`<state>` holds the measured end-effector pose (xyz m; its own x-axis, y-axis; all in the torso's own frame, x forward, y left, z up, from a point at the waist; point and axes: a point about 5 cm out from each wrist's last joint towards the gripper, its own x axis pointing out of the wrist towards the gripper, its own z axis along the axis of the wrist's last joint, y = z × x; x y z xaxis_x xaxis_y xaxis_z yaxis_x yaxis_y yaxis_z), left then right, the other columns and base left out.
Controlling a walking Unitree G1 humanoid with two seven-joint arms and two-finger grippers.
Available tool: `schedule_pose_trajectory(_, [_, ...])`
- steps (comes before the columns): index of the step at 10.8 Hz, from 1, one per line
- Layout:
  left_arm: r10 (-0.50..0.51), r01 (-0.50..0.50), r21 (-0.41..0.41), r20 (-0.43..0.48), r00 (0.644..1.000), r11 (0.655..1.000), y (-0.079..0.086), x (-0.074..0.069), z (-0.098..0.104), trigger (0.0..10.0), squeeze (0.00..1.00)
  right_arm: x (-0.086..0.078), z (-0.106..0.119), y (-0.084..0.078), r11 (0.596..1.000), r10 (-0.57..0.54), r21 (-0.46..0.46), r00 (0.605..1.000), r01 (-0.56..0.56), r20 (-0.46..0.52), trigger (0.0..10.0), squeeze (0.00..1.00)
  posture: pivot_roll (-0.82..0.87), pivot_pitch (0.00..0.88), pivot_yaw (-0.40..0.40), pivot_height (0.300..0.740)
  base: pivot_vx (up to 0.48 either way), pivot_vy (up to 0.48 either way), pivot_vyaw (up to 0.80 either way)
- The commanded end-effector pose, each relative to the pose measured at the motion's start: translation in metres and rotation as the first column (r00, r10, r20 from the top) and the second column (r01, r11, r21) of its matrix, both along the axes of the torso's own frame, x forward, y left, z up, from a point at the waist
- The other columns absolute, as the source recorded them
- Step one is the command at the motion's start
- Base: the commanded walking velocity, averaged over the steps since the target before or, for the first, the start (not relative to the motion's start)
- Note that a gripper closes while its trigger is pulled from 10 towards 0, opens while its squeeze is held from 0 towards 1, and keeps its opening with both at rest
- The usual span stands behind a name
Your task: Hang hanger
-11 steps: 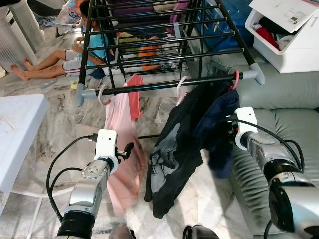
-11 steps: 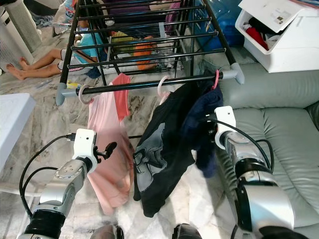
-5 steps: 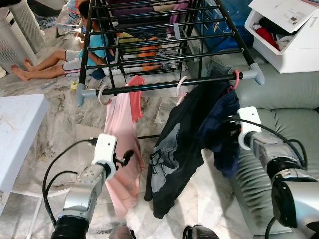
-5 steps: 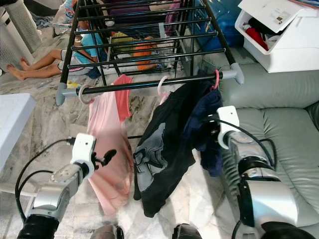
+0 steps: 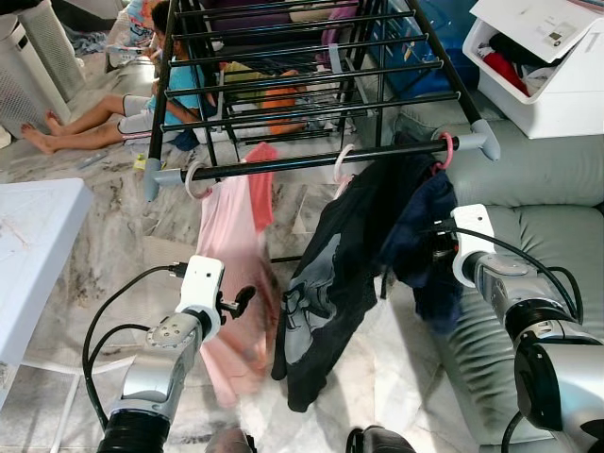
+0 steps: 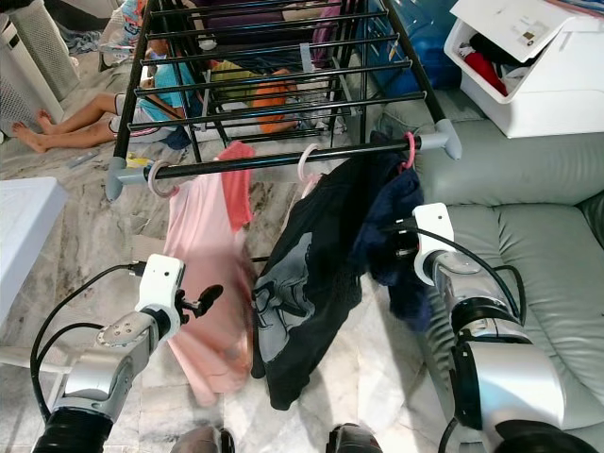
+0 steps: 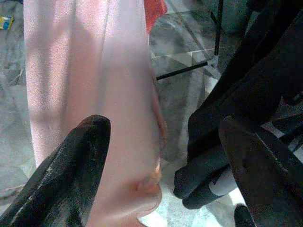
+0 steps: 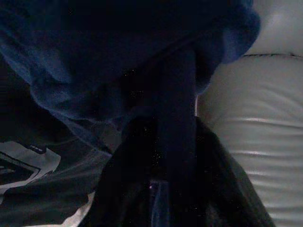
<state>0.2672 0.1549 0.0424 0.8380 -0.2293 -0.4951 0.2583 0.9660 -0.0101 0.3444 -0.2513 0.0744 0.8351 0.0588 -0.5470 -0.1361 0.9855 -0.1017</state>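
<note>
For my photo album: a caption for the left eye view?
Pink shirt and dark clothes hang from rack; right gripper in the navy garment.

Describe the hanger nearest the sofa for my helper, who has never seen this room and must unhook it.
Start at the black drying rack and follow its front rail toward the grey sofa. Just before the rail's grey end cap hooks the pink hanger, carrying a dark navy garment. The two hooks further along are white; this alone is pink.

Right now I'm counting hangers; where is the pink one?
In the left eye view, the pink hanger hooks the rack's front bar at its right end, holding the navy garment above the sofa.
</note>
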Motion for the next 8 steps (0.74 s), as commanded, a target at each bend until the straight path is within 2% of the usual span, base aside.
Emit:
schedule_pose_trajectory(1, [-0.008,0.008,0.023,0.0,1.0,1.0,0.004,-0.001,0.001,10.0,0.0,0.002,0.001,0.003,1.0,0.006,0.018,1.0,-0.006,0.007,0.0,0.0,0.01,0.045,0.072,0.74,0.0,0.0,0.0])
schedule_pose_trajectory(5, [-0.023,0.023,0.056,0.002,1.0,0.998,0.007,0.003,-0.002,10.0,0.0,0.006,0.005,0.011,1.0,0.027,0.014,0.998,-0.028,0.058,0.0,0.0,0.01,0.0,0.078,0.74,0.0,0.0,0.0])
schedule_pose_trajectory(8, [-0.018,0.018,0.069,-0.003,1.0,0.997,0.009,0.002,-0.007,10.0,0.0,0.004,-0.001,0.017,1.0,0.024,0.016,0.996,-0.026,0.091,0.0,0.0,0.01,0.0,0.068,0.74,0.0,0.0,0.0])
